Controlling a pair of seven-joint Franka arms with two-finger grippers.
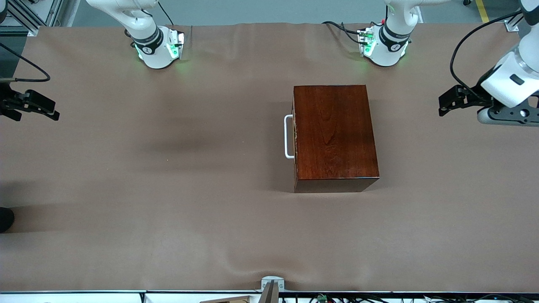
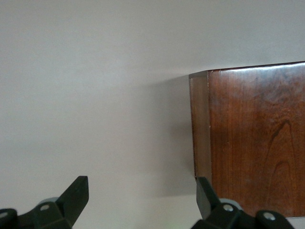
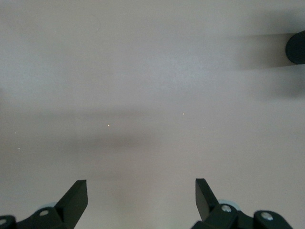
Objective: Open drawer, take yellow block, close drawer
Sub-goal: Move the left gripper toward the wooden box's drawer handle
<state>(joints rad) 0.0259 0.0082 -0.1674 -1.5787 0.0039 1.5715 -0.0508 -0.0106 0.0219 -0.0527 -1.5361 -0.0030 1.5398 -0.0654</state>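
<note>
**A:** Drawer (image 1: 294,136) first, since everything turns on it. We see it fully shut inside the dark reddish-brown wooden box (image 1: 334,134), with only the white U-shaped handle (image 1: 288,136) sticking out of the face that looks toward the right arm's end of the table. The box sits on the brown table cover (image 1: 168,189), closer to the left arm's end. We can't see the yellow block anywhere, so our guess is it's inside.

**B:** Agreed. The handle bar runs along the line from the robots' bases toward the front camera, so we'd judge the pull has to go sideways, toward the right arm's end.

**A:** Which arm, though? The left gripper (image 1: 446,103) hangs over the table cover at its own end, fingers spread wide and holding nothing. It's closer to the box, but it faces the closed back of it; its wrist view shows just a box corner (image 2: 248,143).

**B:** And the right gripper (image 1: 40,107) hovers over the cover at its own end, well apart from the box, jaws wide open and empty too. Handle points its way, so we'd bet on that one.

**A:** Count: one box, one drawer, one handle, two grippers, zero blocks visible.
</note>
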